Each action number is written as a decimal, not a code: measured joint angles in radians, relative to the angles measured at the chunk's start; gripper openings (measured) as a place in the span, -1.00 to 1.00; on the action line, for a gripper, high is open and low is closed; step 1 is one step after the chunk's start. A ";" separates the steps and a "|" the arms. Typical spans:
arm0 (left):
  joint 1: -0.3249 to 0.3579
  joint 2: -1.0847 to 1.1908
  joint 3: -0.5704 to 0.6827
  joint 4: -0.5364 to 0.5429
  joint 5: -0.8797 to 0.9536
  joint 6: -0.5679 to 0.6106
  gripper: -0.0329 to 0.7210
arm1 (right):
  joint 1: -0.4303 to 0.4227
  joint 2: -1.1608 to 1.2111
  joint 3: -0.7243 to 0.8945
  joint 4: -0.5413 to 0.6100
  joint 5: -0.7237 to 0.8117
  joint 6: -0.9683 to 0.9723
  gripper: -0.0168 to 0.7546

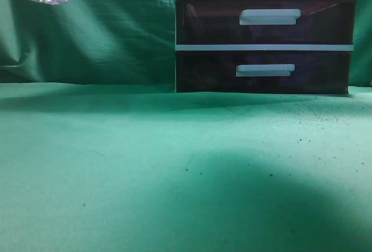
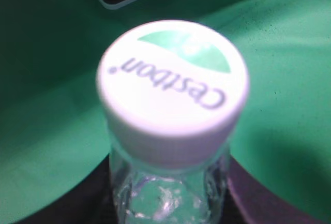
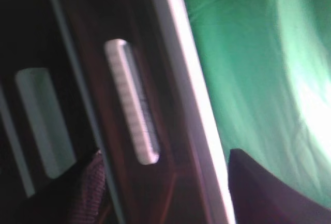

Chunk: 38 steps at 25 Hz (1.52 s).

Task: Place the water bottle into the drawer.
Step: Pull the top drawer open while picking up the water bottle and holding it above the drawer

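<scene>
A smooth green cloth (image 1: 116,164) covered the desk, scattered with small dark specks toward the right. A wrinkled green fabric backdrop (image 1: 110,31) hung behind it, folded and creased at the far left. At the back right stood a white-framed plastic chest (image 1: 264,47) with two dark purple see-through lower drawers (image 1: 264,71), each bearing a white horizontal handle (image 1: 269,16). Light fell unevenly: the left and middle of the cloth were bright, while a broad, soft-edged shadow (image 1: 250,205) darkened the near right portion.
</scene>
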 joint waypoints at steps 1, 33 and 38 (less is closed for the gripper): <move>0.000 0.004 0.000 0.002 -0.005 0.000 -0.24 | 0.002 0.030 -0.002 -0.026 -0.005 0.000 0.17; 0.000 0.006 0.000 0.131 -0.044 0.002 -0.24 | 0.004 0.321 -0.191 -0.101 -0.100 -0.055 -0.76; 0.000 0.006 0.000 0.132 -0.064 0.002 -0.24 | 0.032 0.162 -0.004 -0.125 -0.104 -0.065 -0.75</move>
